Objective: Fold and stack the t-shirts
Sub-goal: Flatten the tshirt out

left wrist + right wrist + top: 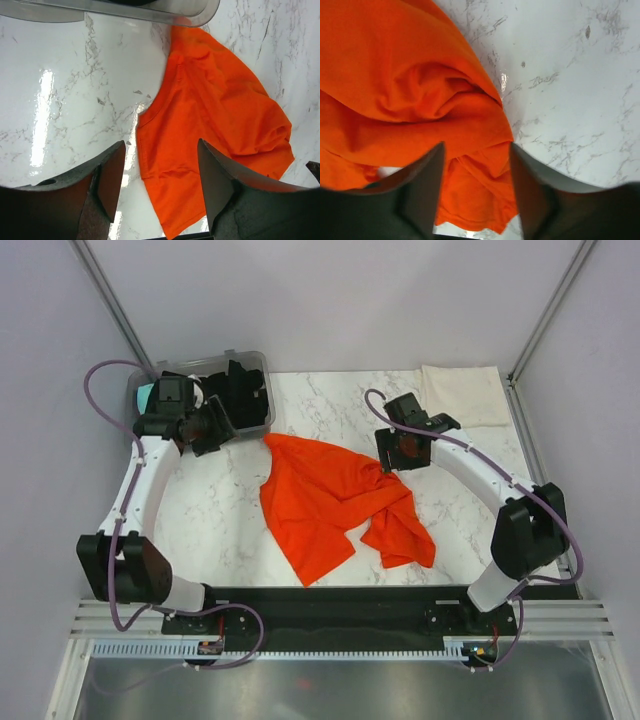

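A bright orange-red t-shirt (pixel 335 500) lies rumpled on the marble table, partly bunched at its right side. It also shows in the left wrist view (pixel 215 110) and in the right wrist view (pixel 410 90). A cream-white t-shirt (pixel 462 393) lies folded at the back right. Black cloth (pixel 240 390) and a bit of teal (pixel 146 395) sit in the bin. My left gripper (pixel 208 426) is open and empty above the table left of the orange shirt (pixel 161 165). My right gripper (pixel 404 448) is open and empty above the shirt's right edge (pixel 476 170).
A clear grey plastic bin (pixel 262 418) stands at the back left, its rim showing in the left wrist view (pixel 150 12). The marble table (pixel 220 520) has bare surface left and right of the orange shirt. A black rail (pixel 330 605) runs along the near edge.
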You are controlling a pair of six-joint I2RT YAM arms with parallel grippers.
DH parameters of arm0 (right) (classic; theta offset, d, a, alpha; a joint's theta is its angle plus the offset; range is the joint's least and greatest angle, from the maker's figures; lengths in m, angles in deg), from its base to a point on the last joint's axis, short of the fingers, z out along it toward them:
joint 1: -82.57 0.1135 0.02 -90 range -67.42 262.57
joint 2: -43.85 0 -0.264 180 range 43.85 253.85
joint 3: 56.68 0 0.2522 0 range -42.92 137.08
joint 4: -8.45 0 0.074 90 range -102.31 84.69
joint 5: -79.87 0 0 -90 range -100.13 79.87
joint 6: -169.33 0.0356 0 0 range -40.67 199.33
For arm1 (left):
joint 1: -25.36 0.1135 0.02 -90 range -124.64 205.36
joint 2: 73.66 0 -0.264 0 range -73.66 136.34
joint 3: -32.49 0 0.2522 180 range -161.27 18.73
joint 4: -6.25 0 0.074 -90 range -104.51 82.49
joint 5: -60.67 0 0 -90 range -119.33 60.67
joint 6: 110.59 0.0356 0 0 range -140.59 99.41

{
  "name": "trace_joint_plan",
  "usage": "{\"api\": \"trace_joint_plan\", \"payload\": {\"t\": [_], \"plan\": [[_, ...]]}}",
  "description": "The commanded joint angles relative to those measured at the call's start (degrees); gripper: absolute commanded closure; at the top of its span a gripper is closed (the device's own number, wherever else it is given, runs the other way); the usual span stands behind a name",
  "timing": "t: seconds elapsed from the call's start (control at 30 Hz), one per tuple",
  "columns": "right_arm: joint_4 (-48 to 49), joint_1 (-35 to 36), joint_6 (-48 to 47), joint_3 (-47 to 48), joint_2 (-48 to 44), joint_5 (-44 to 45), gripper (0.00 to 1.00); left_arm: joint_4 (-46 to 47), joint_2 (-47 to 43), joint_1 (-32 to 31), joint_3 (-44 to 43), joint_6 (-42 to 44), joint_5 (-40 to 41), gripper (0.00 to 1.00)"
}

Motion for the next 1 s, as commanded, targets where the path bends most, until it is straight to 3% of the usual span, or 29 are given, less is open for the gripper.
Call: {"api": "trace_joint_plan", "payload": {"t": [0.0,0.07,0.1,0.13,0.27,0.47,0.53,0.57,0.63,0.67,0.73,0.97], "plan": [[-4.75,0.33,-0.47,3.97,-0.59,3.01,0.27,-0.91,-6.24,-0.13,-2.37,5.01,4.06,0.33],[-5.20,0.06,0.94,1.42,-3.13,-0.05,0.20,-0.99,-8.96,-1.18,1.85,4.84,1.34,0.34],[-5.20,-0.02,1.47,-1.81,-6.19,-1.71,0.02,-1.08,-12.81,-2.14,7.36,4.14,-1.63,0.34],[-5.37,-0.03,2.69,-3.67,-7.96,-5.12,0.02,-1.26,-14.85,-3.63,10.55,3.26,-2.70,0.35],[-4.76,-0.03,6.47,-16.92,-16.84,-11.92,0.02,-1.17,-25.66,-19.50,29.41,-6.57,-4.12,0.37],[-1.69,-0.73,14.82,-30.56,-28.28,-7.62,0.02,0.76,-34.20,-27.37,44.74,-20.47,-6.57,0.36],[-1.16,-0.99,16.15,-32.33,-30.48,-6.31,0.13,3.82,-34.55,-28.34,46.87,-24.33,-8.86,0.36],[-0.98,-0.99,16.76,-33.73,-31.18,-5.60,0.19,4.71,-34.47,-29.39,48.53,-25.65,-8.95,0.41],[-1.07,-1.08,18.61,-34.80,-32.76,-4.11,0.43,7.60,-33.42,-30.62,49.60,-28.64,-9.22,0.48],[-1.07,-1.17,18.96,-35.50,-33.20,-4.10,0.48,8.14,-31.85,-32.11,49.78,-29.35,-9.13,0.52],[-1.42,-1.17,19.93,-36.29,-34.52,-3.49,0.51,9.02,-29.64,-36.14,48.90,-31.20,-7.03,0.52],[-2.29,-1.34,19.67,-37.62,-37.69,-4.98,0.48,13.50,-19.10,-46.97,46.79,-41.12,-1.14,0.48]]}}
